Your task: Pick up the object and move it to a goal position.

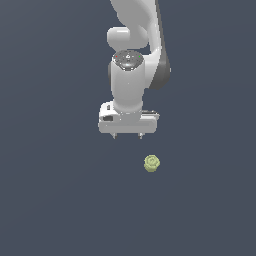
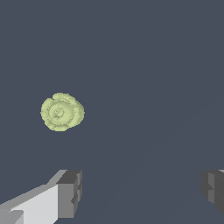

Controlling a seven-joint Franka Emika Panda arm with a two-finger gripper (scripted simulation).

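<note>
Open hand apart from object, bare floor around.

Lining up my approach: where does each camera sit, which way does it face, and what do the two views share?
Exterior view: off the arm, facing it; shows the white arm, the hand pointing down, open, and the object apart from it toward this view's right.
Wrist view: on the wrist, looking down past the fingertips at the object on the dark floor.
Shared: object and hand.
</note>
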